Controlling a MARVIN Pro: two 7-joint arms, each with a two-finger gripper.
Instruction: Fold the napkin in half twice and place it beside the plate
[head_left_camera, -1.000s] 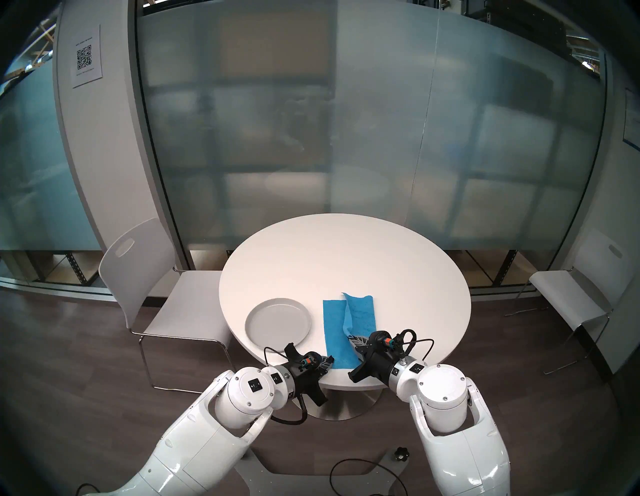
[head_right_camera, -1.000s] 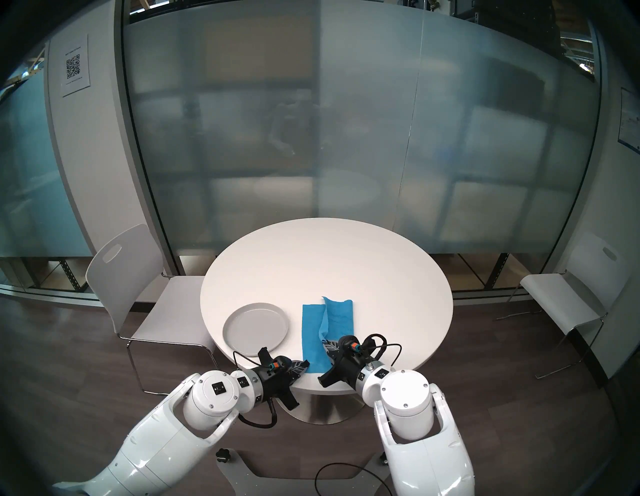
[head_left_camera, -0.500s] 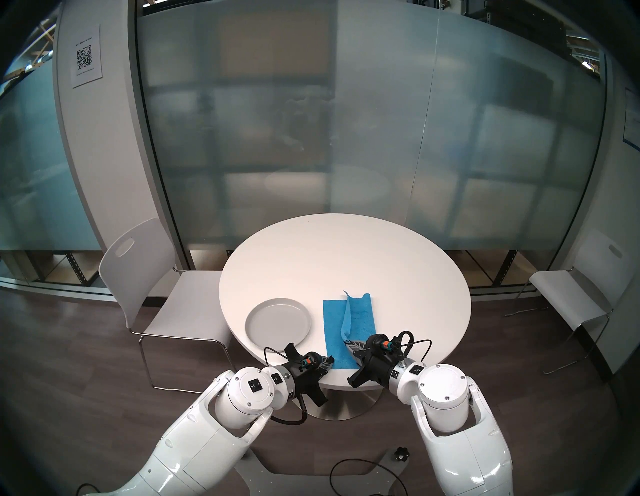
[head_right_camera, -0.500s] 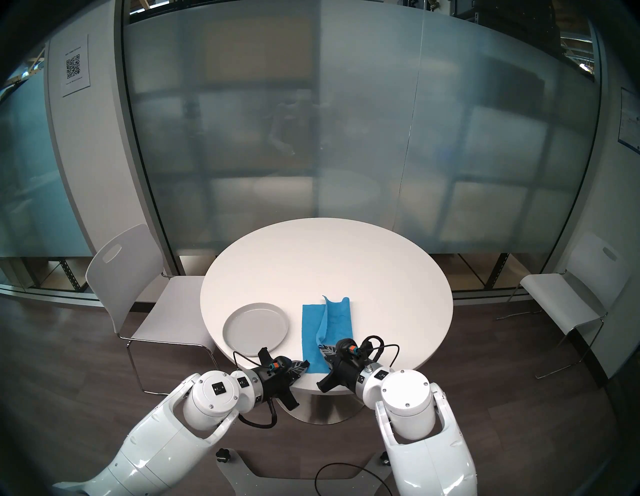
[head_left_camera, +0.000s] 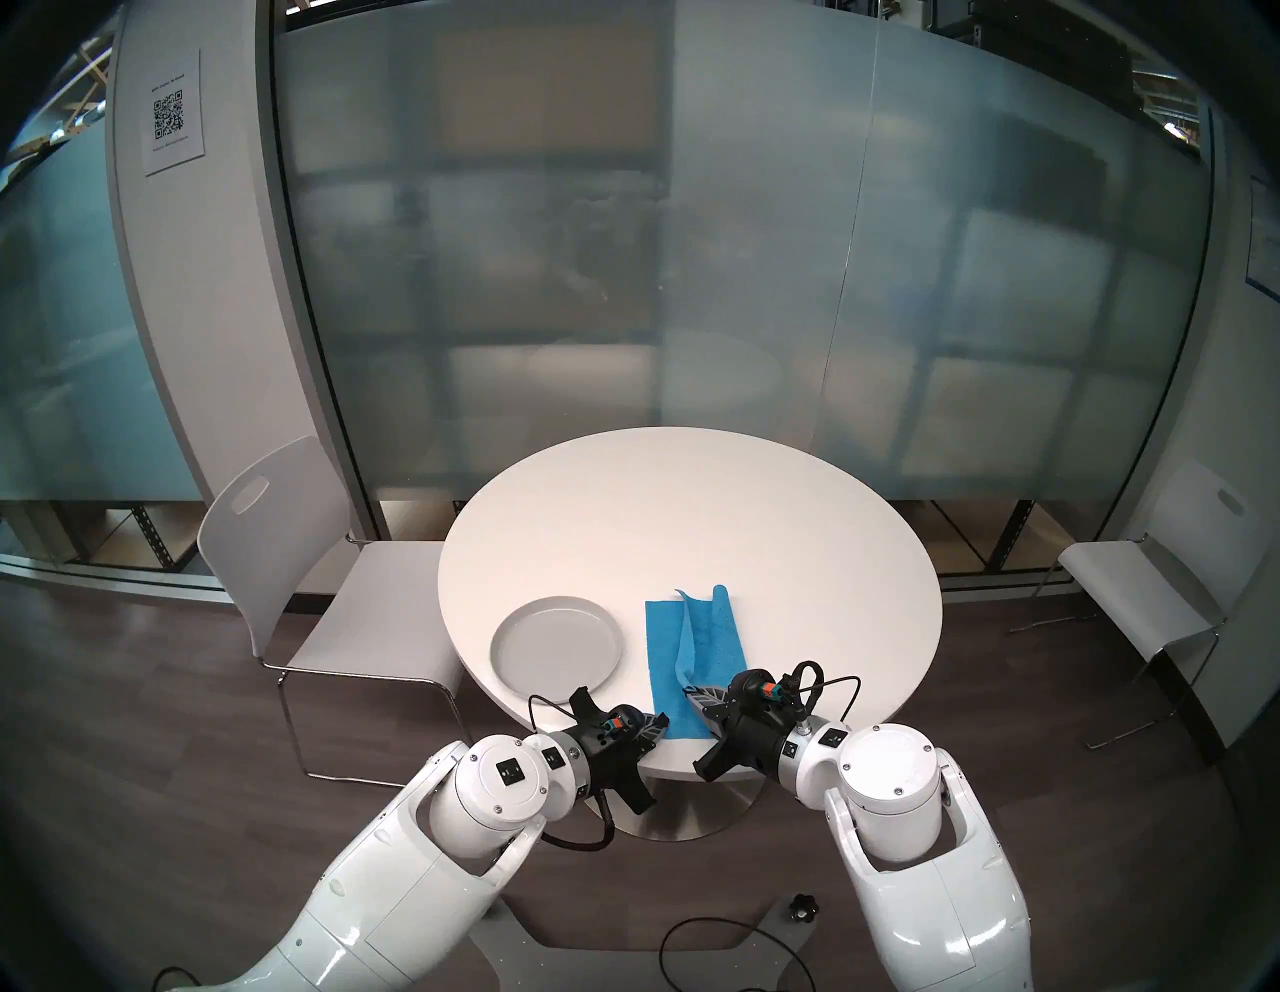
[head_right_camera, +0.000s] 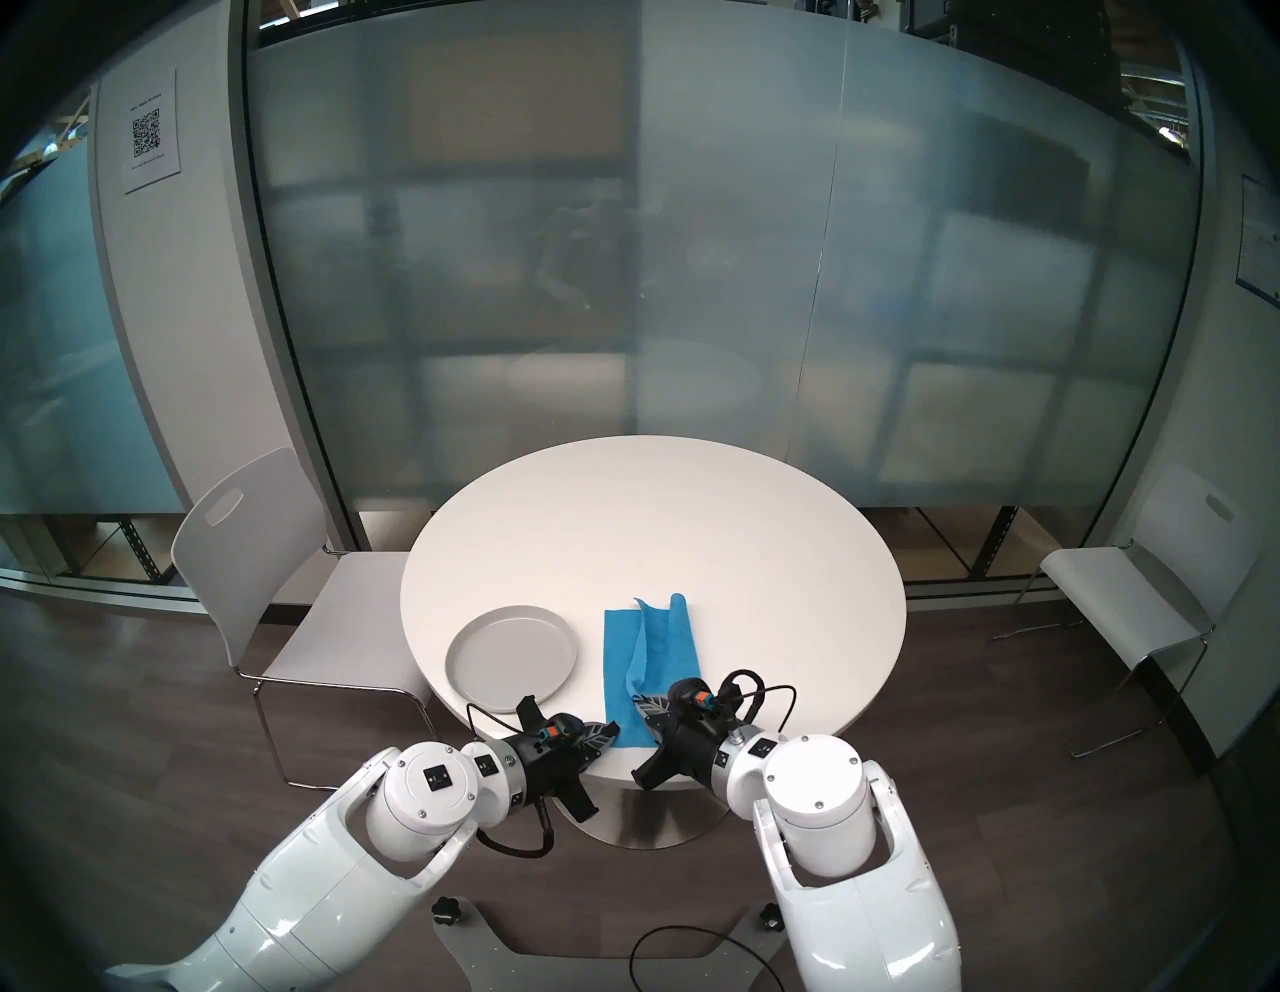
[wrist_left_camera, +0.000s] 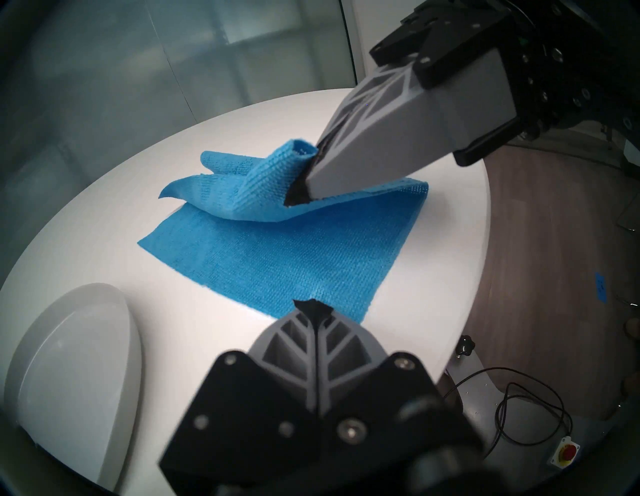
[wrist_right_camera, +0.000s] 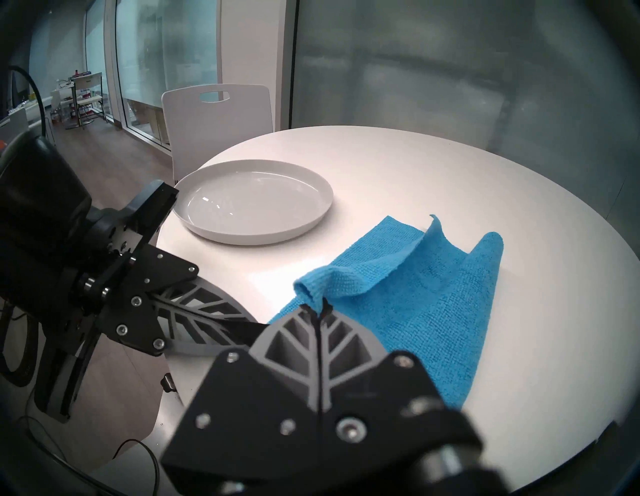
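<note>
On the round white table (head_left_camera: 692, 512), the napkin (head_left_camera: 665, 665) lies just right of the plate (head_left_camera: 554, 641). Its raised corner is pinched by the closed right gripper (wrist_right_camera: 317, 310); its near corner is clamped by the closed left gripper (wrist_left_camera: 313, 306). A white chair (wrist_right_camera: 216, 114) behind the plate is seen clearly from the head and the right wrist.

My left wrist view crops the plate (wrist_left_camera: 69, 363) at the rim, right gripper (wrist_left_camera: 298, 194) hides the napkin (wrist_left_camera: 277, 256) corner it pinches, QR sheet (head_left_camera: 172, 111) text unreadable.

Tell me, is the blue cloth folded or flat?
Partly folded: the right fingers hold one corner of the cloth up, over the flat part.
</note>
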